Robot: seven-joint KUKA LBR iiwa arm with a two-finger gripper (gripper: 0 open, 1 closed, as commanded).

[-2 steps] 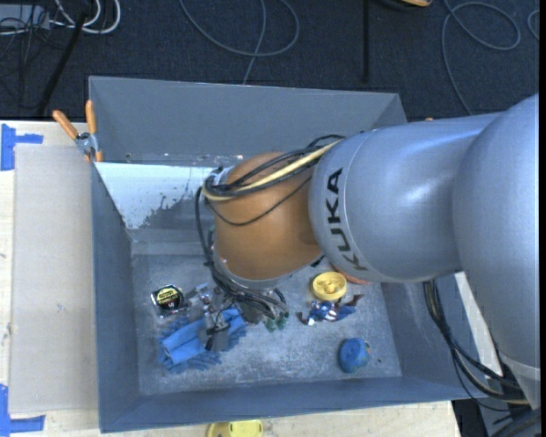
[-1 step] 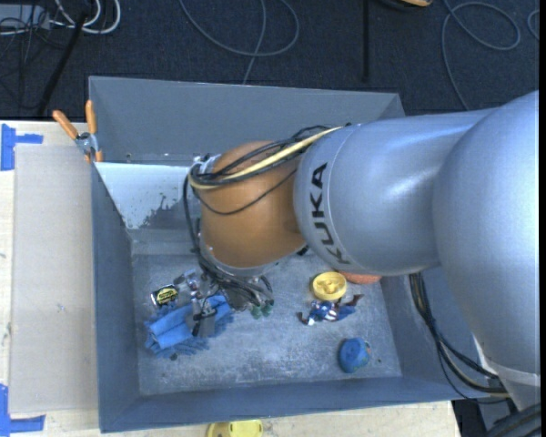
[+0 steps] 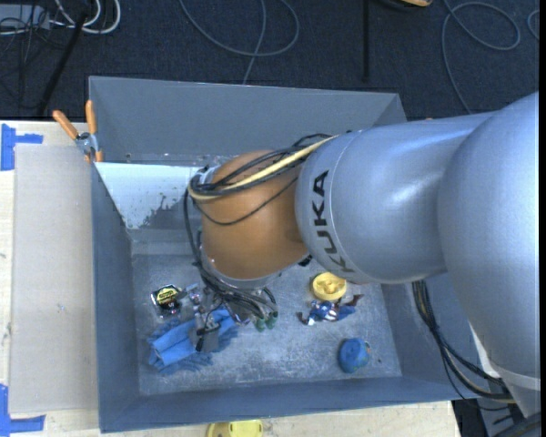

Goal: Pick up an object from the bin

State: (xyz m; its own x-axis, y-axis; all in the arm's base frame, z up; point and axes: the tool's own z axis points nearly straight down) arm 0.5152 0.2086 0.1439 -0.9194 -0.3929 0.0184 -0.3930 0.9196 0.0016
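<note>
1. A silver KUKA arm reaches into the grey bin from the right of a crumpled blue wad. Its thick last link slants down across the bin, above and to the right of the wad.
2. The rounded orange cover on the wrist hangs above the wad's upper right side. Yellow and black cables loop over the top of the cover.
3. Below the cover, the dark gripper points straight down at the bin floor. Its tip is at the wad's upper right edge.
4. Whether the gripper touches the wad or hangs just over it cannot be told.
5. Whether the gripper is wide, narrow or closed cannot be told either, because its tip is a dark tangle against the blue.
6. The wad lies on the speckled floor in the bin's lower left part. Most of it spreads down and to the left of the gripper.
7. A small black-and-yellow piece sits just above the wad, apart from it.
8. The tiny green bits near the wad's right side are fittings on the gripper's cables.
9. Farther right of the wad are a yellow disc and, just below it, a small blue-and-white figure.
10. A blue ball rests well to the right of the wad, level with it.
</note>
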